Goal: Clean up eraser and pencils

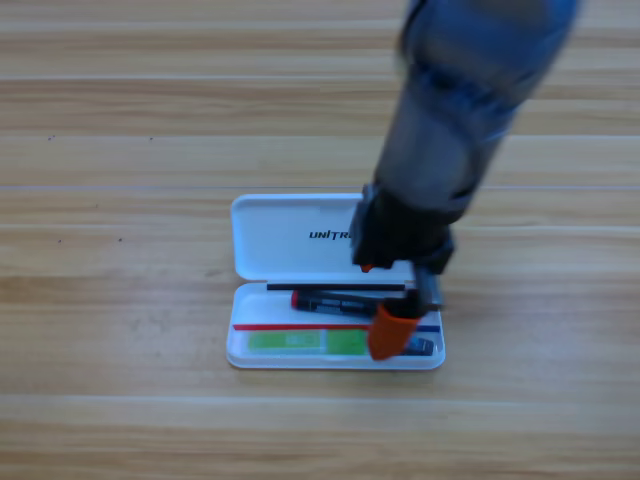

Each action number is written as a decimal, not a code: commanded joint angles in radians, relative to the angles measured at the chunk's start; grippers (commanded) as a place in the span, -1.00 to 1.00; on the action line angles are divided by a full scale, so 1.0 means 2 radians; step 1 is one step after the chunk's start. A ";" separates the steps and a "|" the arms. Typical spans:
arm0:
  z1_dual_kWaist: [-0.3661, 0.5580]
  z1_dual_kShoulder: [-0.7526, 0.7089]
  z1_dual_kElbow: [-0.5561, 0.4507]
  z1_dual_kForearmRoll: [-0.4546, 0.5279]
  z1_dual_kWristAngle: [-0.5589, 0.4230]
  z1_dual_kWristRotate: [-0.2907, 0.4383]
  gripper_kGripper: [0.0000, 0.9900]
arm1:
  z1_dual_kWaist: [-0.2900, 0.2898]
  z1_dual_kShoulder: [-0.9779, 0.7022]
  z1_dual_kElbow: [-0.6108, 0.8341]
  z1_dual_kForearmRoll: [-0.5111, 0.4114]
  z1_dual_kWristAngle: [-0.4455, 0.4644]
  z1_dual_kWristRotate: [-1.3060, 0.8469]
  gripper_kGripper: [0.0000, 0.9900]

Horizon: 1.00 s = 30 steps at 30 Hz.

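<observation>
The right gripper (395,325) is above the white case (290,235), its fingers' state untellable, the black red-ended marker (330,301) and green-white pencil (305,342) lying left of them.

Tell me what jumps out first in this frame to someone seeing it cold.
The big grey right arm, coming down from the top edge over the table's middle, its hand with orange tips above the right end of the open white case. In the case's lower half lie the black marker with red ends and, in front of it, the green-and-white pencil; a dark bit at the hand's tips may be the eraser.
</observation>
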 commanded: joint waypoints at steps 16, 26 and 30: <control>0.046 0.233 -0.099 -0.140 0.047 0.008 1.00 | -0.001 -0.293 0.179 -0.070 0.162 0.038 0.97; 0.143 0.304 -0.076 -0.254 0.032 0.020 0.99 | -0.001 -0.333 0.204 -0.086 0.172 0.044 0.97; 0.214 0.338 -0.074 -0.275 -0.074 0.028 0.98 | -0.001 -0.353 0.219 -0.101 0.173 0.045 0.97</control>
